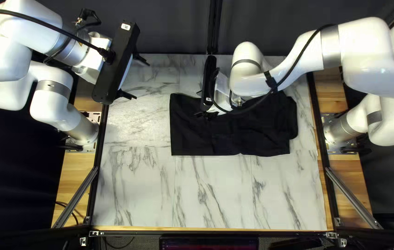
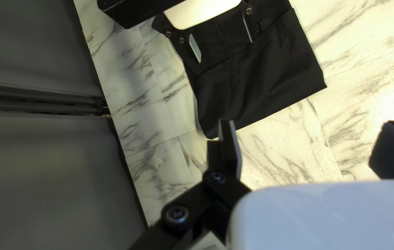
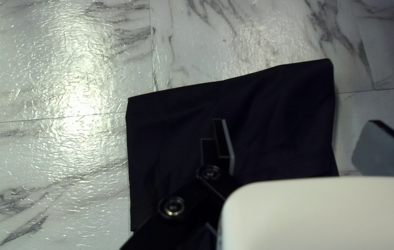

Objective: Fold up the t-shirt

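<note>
Item: black t-shirt (image 1: 192, 139), 1 piece. Flat on the pale marbled worktop (image 1: 137, 190), centre to right in the upper half of the top left view. Already drawn into a broad strip, by the look of it; folds across the middle, right end looser, outline stepped.

Long axis: left to right in the top left view. Left end fairly straight, with a clear lower left corner.

Right tool (image 1: 198, 103): open, fingers spread, nothing between them. Set over the upper left part of the cloth. In the right wrist view, 1 finger over fabric, the other past the long edge; contact with cloth impossible to tell. Base at the right of the top left view, yet nearer of the 2 by far.

Left tool (image 1: 142, 81): open, fingers well apart, empty. Raised at upper left of the top left view, off the cloth. From there, t-shirt to the right and somewhat lower; in the left wrist view, ahead of the fingers, nearest corner just beyond 1 fingertip.

Governing relation, as judged: short left end, square to the long axis, between left tool and bulk of the garment. Probable next step: a cross fold, left end carried rightward along the axis. Likely needs: left tool brought right and down to 1 corner, right tool to the other. Risk: only the top layer pinched, strip skewed.
</note>
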`<state>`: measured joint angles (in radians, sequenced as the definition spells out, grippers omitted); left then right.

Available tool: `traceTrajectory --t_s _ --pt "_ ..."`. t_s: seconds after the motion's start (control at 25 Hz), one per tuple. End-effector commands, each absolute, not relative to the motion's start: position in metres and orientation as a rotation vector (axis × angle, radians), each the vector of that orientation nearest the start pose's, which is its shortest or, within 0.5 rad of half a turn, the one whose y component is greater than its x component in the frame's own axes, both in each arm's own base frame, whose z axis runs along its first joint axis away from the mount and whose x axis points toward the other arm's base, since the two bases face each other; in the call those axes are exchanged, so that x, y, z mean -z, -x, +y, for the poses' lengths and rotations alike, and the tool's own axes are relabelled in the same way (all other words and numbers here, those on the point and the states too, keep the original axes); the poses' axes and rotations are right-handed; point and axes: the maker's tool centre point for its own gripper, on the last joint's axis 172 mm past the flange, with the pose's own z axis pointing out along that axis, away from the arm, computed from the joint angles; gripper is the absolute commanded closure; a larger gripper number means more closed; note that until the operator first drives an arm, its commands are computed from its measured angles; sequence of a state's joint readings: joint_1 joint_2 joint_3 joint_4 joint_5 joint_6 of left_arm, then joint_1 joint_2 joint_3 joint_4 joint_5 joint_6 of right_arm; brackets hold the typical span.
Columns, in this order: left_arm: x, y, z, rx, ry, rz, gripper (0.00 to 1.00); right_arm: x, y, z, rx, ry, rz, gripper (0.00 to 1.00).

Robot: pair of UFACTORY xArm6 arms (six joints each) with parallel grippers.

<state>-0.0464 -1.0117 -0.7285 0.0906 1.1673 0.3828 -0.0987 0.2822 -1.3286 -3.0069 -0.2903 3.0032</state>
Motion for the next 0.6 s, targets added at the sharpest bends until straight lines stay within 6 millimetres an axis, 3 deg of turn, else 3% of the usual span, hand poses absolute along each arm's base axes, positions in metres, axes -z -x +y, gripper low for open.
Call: traceTrajectory --t_s 0.04,0.08,0.6 --pt "-0.413 -0.322 0.005 0.804 2.778 0.622 0.00 -0.091 -0.563 0.038 1.263 3.057 0.093 0.00" --pt "-0.413 -0.322 0.005 0.804 2.778 0.622 0.00 -0.082 -0.557 0.030 1.276 3.102 0.023 0.00" --pt "-0.413 -0.322 0.005 0.804 2.778 0.622 0.00 -0.081 -0.553 0.027 1.284 3.114 0.013 0.00"
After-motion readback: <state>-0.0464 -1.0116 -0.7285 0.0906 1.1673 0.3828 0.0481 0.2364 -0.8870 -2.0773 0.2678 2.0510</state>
